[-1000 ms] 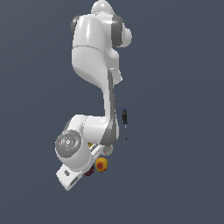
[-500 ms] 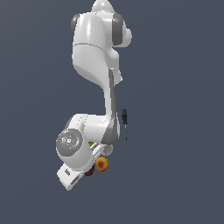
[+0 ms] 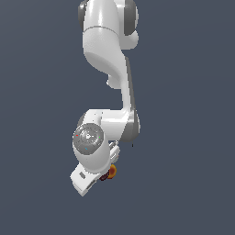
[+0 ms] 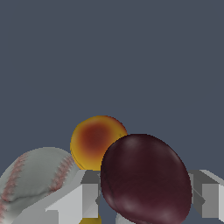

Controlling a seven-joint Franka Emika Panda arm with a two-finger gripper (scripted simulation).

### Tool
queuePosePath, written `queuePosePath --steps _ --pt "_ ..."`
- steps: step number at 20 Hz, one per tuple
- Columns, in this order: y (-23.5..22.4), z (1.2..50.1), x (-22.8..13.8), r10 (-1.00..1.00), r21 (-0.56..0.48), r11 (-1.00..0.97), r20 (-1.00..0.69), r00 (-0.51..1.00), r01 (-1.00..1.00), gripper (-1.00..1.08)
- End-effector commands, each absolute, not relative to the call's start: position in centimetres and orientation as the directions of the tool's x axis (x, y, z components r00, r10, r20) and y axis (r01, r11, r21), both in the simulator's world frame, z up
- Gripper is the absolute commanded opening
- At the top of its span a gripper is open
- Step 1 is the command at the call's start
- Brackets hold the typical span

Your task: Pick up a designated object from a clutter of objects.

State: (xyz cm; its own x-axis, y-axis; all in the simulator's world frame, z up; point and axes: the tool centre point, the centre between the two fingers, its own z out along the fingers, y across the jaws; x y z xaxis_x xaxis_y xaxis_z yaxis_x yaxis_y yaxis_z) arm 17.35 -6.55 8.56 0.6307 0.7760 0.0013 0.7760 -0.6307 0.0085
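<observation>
Tightly, claw flanks maroon ball; baseball adjacent

The orange ball and the baseball are crowding the maroon ball; open grey floor is lying beyond them.

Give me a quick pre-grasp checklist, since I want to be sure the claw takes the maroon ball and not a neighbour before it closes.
1. Maroon ball sits between the claw fingers: ok.
2. Claw wide enough for the ball, a finger showing on each side: ok.
3. Orange ball is outside the claw gap, beyond the maroon ball: ok.
4. Baseball is clear of the near finger: cannot tell; it sits close beside that finger.
5. Fingers low enough to grip at the ball's widest part: cannot tell.
6. Exterior view confirms alignment: cannot tell; the arm hides most of the clutter there.
</observation>
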Motion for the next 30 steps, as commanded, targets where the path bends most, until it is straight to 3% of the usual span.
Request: queuePosePath --steps 1,30 --pt "-4.4 10.6 17.1 0.777 0.010 -0.629 0.003 0.629 0.777 -1.00" --pt "19.1 33.4 14.4 0.778 0.002 -0.628 0.000 0.628 0.778 -1.00"
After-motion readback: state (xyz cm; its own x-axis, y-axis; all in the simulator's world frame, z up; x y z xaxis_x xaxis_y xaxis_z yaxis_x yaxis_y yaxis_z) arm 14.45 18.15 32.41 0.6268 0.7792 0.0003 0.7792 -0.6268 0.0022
